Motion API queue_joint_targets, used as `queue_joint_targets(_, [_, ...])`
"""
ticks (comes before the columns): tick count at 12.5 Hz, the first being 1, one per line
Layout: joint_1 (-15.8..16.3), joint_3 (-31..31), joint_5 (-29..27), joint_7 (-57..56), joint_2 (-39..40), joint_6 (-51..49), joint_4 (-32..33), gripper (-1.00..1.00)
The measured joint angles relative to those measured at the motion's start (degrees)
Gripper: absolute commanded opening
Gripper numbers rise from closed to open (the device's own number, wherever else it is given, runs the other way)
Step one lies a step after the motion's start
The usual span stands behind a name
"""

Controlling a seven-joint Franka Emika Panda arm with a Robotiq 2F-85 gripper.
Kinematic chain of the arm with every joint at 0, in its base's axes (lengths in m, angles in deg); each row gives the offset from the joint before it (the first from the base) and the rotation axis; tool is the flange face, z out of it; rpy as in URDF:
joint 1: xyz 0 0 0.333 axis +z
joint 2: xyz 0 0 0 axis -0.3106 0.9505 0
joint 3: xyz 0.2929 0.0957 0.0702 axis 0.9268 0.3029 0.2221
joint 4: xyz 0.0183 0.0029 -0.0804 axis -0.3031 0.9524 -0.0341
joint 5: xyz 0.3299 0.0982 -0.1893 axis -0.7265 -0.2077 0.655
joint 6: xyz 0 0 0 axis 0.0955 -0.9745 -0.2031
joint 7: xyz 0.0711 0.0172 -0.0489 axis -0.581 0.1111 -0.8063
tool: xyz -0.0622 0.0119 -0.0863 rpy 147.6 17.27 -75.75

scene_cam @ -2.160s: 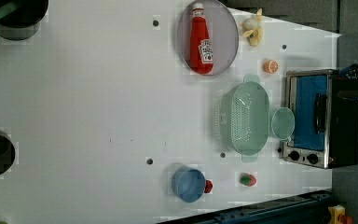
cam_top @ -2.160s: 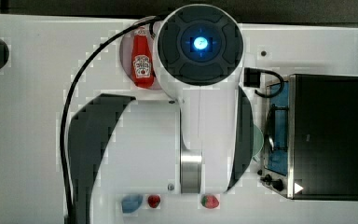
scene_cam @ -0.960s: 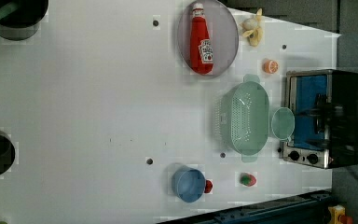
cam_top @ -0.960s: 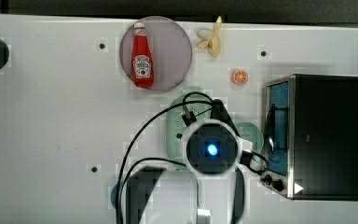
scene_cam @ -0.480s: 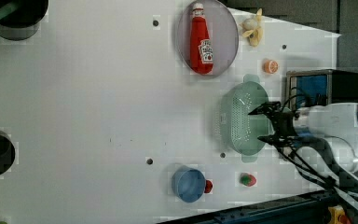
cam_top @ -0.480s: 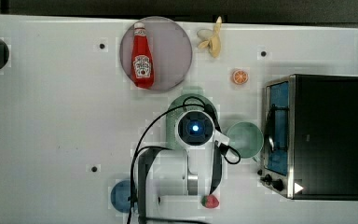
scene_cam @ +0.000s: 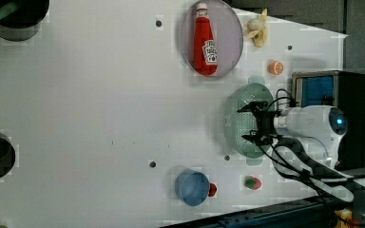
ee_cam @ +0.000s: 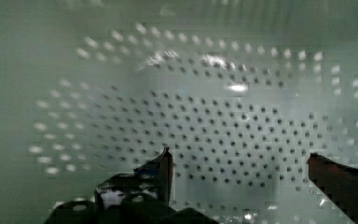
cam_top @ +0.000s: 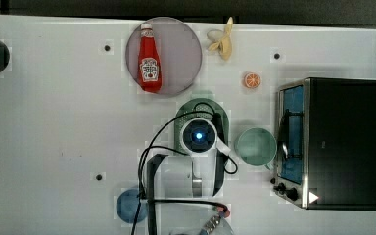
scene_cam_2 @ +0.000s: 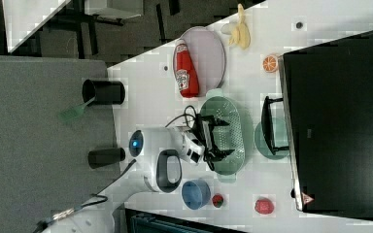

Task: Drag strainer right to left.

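The strainer (scene_cam: 235, 114) is a pale mint-green oblong colander with small holes, lying on the white table between the plate and the toaster oven. In the top view the arm's wrist covers most of the strainer (cam_top: 186, 112). My gripper (scene_cam: 251, 123) is open and reaches down into the bowl, its fingers spread along the strainer's length with nothing between them. The right view shows the same: the gripper (scene_cam_2: 226, 138) inside the strainer (scene_cam_2: 223, 107). In the wrist view the perforated floor of the strainer (ee_cam: 223, 107) lies close under the gripper (ee_cam: 240, 163), both fingertips (ee_cam: 163, 163) showing.
A round mint-green cup (cam_top: 255, 146) stands between the strainer and the toaster oven (cam_top: 338, 142). A grey-lilac plate (cam_top: 181, 46) carries a ketchup bottle (cam_top: 149, 58). Nearby lie a banana (cam_top: 223, 41), an orange slice (cam_top: 251, 80), a blue cup (scene_cam: 192, 187) and a strawberry (scene_cam: 252, 182).
The arm has moved down from high above the table to the strainer, and the open gripper has come down into its bowl. The strainer has not moved.
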Motion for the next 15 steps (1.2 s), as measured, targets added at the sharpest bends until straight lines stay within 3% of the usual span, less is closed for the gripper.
queue_joint_targets(3, [0.97,1.18,-1.28,0.48,1.33,1.40,0.56,1.00])
queue_joint_targets(7, [-0.32,3.83,-1.03,4.31,1.31,4.53,0.22,1.00])
queue_joint_targets(15, [3.85,9.86,-1.98,13.79,0.95,4.76,0.34,1.00])
